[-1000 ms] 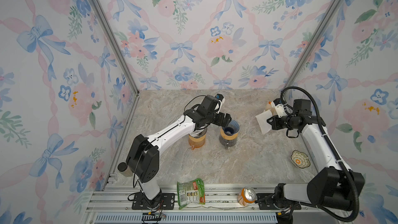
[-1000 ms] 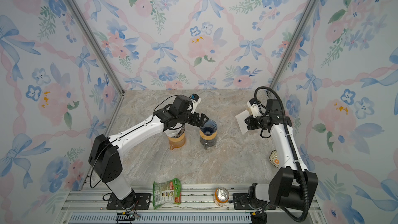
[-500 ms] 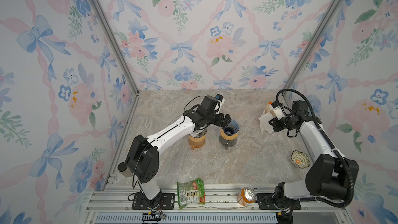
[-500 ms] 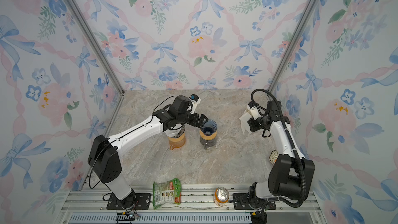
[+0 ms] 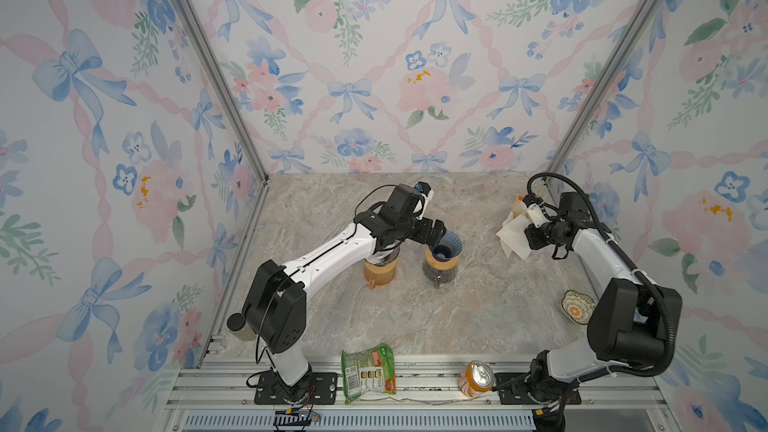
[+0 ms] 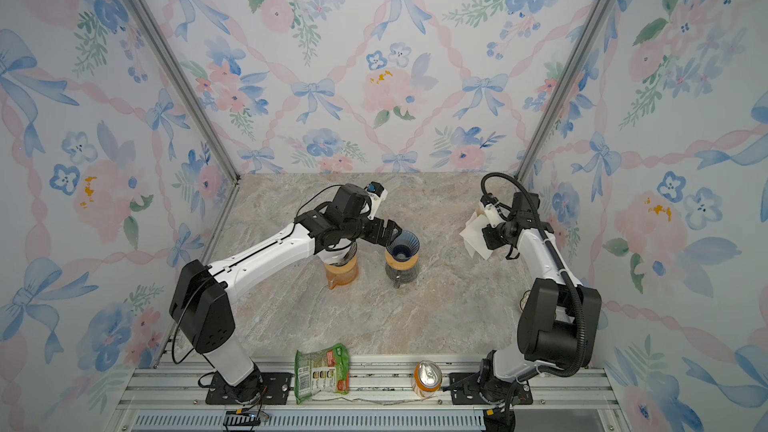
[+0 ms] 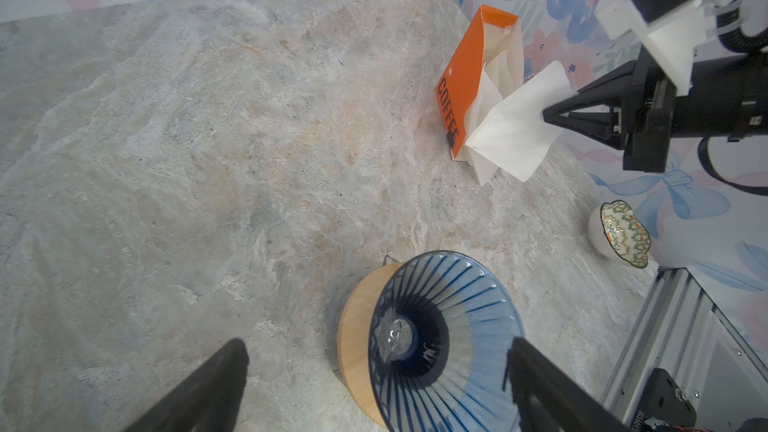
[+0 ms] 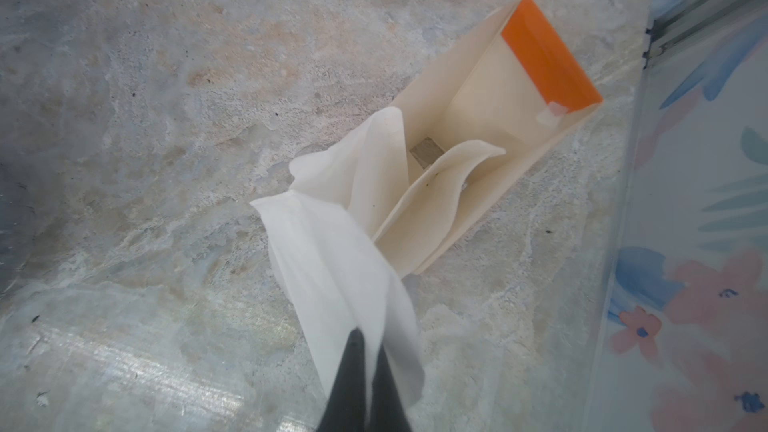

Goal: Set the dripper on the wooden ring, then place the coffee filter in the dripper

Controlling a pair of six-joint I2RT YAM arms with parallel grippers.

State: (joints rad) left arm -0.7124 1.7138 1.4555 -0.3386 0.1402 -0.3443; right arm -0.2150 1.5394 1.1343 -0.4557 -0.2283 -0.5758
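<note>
The coffee filter is a white paper sheet hanging folded from my right gripper, which is shut on its edge, just above the marble table at the right. In the left wrist view the filter dangles in front of an orange box. The dripper, a blue ribbed cone on a wooden collar, stands on a glass carafe mid-table. My left gripper is open beside it, one finger over the cone's rim, the other well clear of it.
An orange "COFFEE" box with more filters stands open by the right wall. An orange-tinted pitcher sits under my left arm. A patterned bowl lies at the right; a snack bag and a can lie on the front rail.
My right wrist has turned slightly, and the filter it holds now hangs more folded than flat. The left arm and the dripper have not moved.
</note>
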